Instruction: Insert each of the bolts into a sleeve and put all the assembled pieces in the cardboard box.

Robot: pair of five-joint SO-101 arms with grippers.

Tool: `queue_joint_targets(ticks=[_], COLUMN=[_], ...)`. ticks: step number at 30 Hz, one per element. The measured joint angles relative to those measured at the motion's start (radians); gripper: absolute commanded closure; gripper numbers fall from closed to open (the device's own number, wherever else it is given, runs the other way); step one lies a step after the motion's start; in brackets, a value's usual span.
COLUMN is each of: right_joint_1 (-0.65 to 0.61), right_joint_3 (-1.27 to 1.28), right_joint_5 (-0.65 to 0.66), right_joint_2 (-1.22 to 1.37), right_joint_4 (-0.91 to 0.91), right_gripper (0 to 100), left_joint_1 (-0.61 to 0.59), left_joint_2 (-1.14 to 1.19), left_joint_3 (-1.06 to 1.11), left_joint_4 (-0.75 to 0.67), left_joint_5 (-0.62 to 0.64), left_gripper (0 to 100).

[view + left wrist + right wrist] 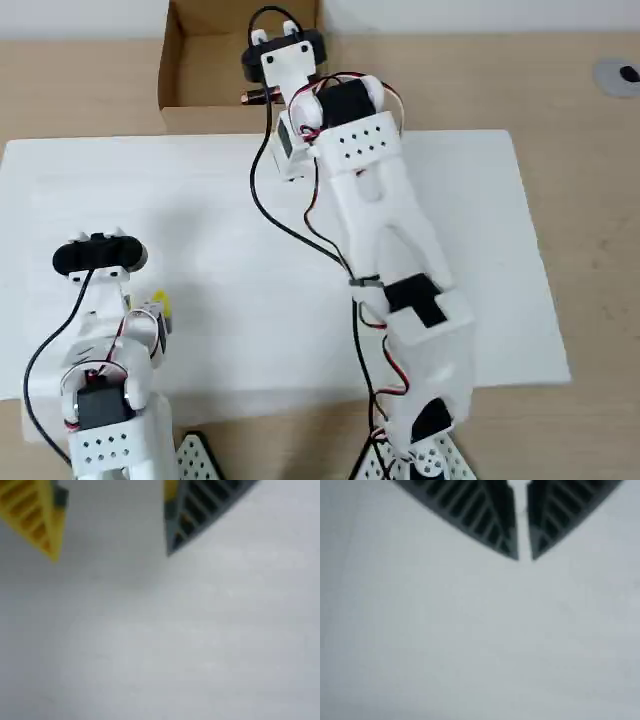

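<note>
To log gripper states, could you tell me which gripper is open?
The left gripper: its fingertips stand wide apart, while those of the right gripper nearly touch.

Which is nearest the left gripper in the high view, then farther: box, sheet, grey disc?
1. Sheet, right under the left gripper.
2. Box, past the sheet's far edge.
3. Grey disc, on the table, far right.

White sheet (pixel 200 250) on wooden table (pixel 580 200), grey disc (pixel 617 77) at its edge.
</note>
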Motion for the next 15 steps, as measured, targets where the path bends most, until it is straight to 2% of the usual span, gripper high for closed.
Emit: queue_joint_targets(ticks=[8, 15], right_joint_1=[0.0, 0.0], right_joint_3=[0.198, 0.605], right_joint_5=[-0.02, -0.02], right_joint_2=[-0.241, -0.631], right_joint_4=[0.021, -0.051], right_gripper=[98.9, 98.9], left_joint_1=[0.0, 0.0], left_joint_2=[0.0, 0.0], left_joint_3=[0.0, 0.0], left_joint_4=[0.0, 0.0], left_joint_5=[0.0, 0.0], left_gripper=[85, 85])
